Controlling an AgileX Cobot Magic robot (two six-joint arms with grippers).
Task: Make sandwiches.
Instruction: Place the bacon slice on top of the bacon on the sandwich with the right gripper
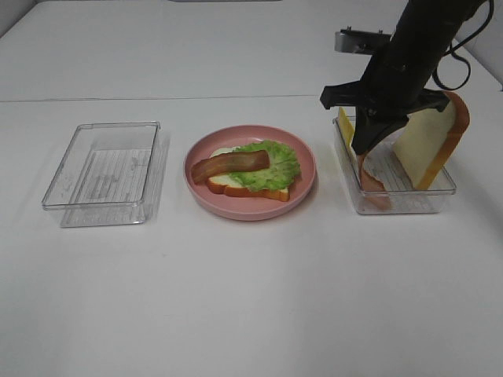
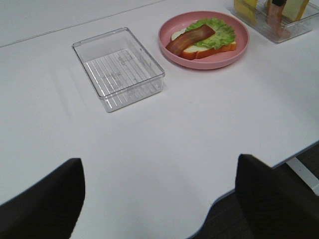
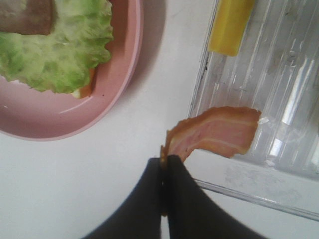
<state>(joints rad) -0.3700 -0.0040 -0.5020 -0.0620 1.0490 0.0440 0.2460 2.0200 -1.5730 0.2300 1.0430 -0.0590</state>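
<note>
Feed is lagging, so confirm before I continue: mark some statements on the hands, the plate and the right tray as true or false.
1. The right hand is shut on a bacon strip. True.
2. The pink plate carries bread, lettuce and one bacon piece. True.
3. The cheese lies on the plate. False: it stands in the right tray.
4. The left hand is shut. False: it is open.

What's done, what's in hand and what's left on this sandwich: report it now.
Done: bottom bread slice, lettuce and first bacon strip sit stacked on the pink plate. In hand: the right hand is shut on the second bacon strip at the right tray. Left: place it, then probably the cheese and top bread slice, both standing in that tray.
</note>
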